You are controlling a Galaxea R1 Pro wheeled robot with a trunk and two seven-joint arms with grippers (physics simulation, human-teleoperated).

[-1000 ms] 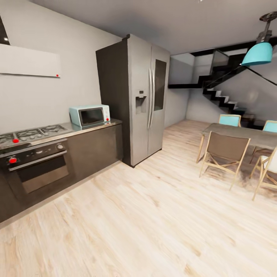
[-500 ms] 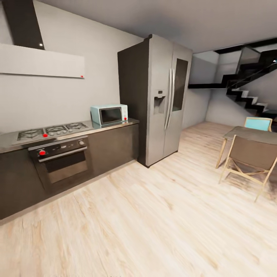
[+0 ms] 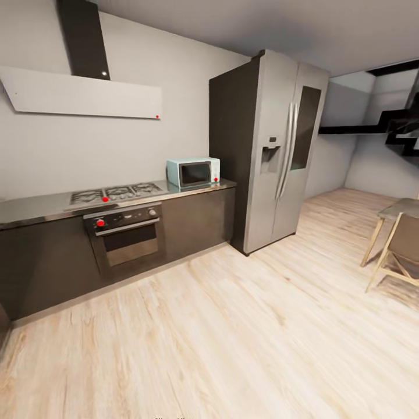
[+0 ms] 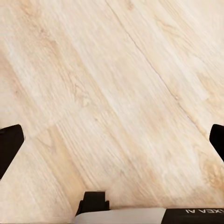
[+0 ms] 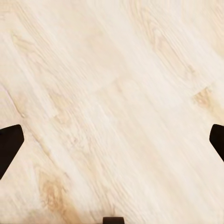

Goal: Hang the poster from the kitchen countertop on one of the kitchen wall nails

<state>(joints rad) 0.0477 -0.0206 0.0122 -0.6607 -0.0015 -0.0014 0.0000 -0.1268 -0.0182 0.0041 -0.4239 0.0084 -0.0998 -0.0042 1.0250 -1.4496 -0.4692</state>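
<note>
Along the far wall run a steel-topped counter [image 3: 35,210] with hob, oven [image 3: 125,237] and microwave [image 3: 193,172], then a fridge [image 3: 279,151]; no poster here, so searching on should mean slow turning; both wrist views show fingers [image 4: 10,147] [image 5: 10,144] spread wide, empty over wooden floor [image 3: 233,337].

A chair [image 3: 401,256] and table [image 3: 401,208] are cut off at the head view's right edge; the dark staircase [image 3: 401,125] runs out of frame there too; the steel-topped counter [image 3: 35,210] is clipped at the left edge; only the tips of the left gripper's fingers [image 4: 9,147] and the right gripper's fingers [image 5: 9,144] show, cropped at the wrist views' sides.
</note>
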